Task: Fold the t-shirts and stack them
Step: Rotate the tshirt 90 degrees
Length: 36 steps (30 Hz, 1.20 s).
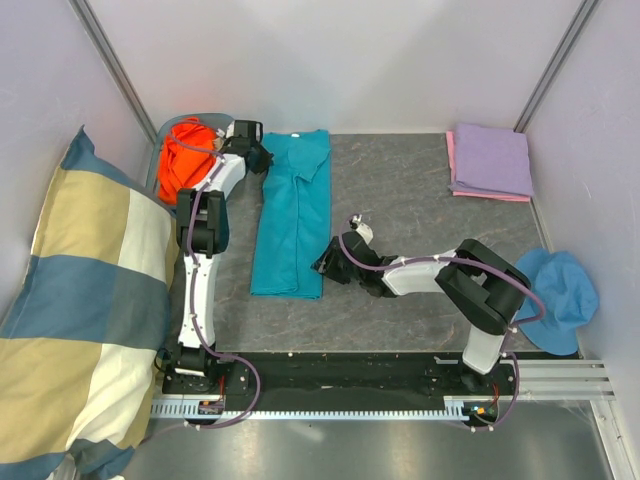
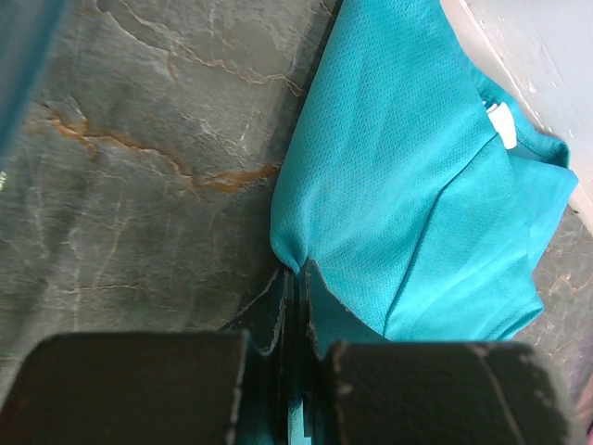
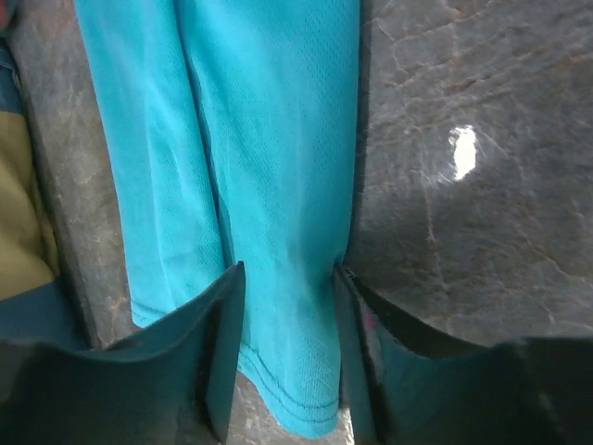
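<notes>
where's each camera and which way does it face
Top external: above and behind, looking down at the table; left arm, right arm show.
Left wrist: on the left arm, facing the teal t-shirt at its collar end; left gripper pinches it.
Right wrist: on the right arm, facing its hem; right gripper straddles it.
All share the teal t-shirt.
</notes>
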### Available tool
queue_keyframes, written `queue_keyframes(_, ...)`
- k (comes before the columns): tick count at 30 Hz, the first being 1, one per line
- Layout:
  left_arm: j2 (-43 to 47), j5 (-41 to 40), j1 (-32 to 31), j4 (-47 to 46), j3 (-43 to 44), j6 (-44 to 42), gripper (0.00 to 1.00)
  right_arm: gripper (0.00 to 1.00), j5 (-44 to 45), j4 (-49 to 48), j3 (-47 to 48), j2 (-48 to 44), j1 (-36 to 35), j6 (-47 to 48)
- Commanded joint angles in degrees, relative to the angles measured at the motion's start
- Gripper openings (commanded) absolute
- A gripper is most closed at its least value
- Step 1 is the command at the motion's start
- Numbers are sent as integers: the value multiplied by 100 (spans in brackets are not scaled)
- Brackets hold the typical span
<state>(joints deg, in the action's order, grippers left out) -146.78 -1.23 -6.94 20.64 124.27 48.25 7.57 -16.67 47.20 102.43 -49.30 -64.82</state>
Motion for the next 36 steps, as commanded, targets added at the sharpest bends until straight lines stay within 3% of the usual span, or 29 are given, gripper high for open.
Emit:
queue_keyframes(1, 167, -228, 123, 379, -192, -395, 2, 31, -45, -153, 61, 233, -27, -84)
queue_keyframes(2, 159, -211, 123, 379, -210, -413, 2, 25, -45, -161, 53, 242, -18, -92)
queue_keyframes(3, 150, -176, 123, 379, -219, -430, 2, 11, -28, -170, 44, 251, -18, -93)
queue_keyframes(5, 150, -70, 123, 370, -263, -457, 2, 0, -10, -170, 9, 233, -18, -84)
queue_keyframes(14, 228, 282, -79, 291, -684, -527, 2, 0, 376, 470, -175, -416, 96, 206)
queue_keyframes(24, 685, 273, -659, 72, -1457, -448, 2, 0, 614, 1596, -764, -1926, 298, 426)
queue_keyframes(36, 1072, 167, -1292, -148, -2283, -264, 2, 0, 754, 2747, -1854, -3765, 298, 4)
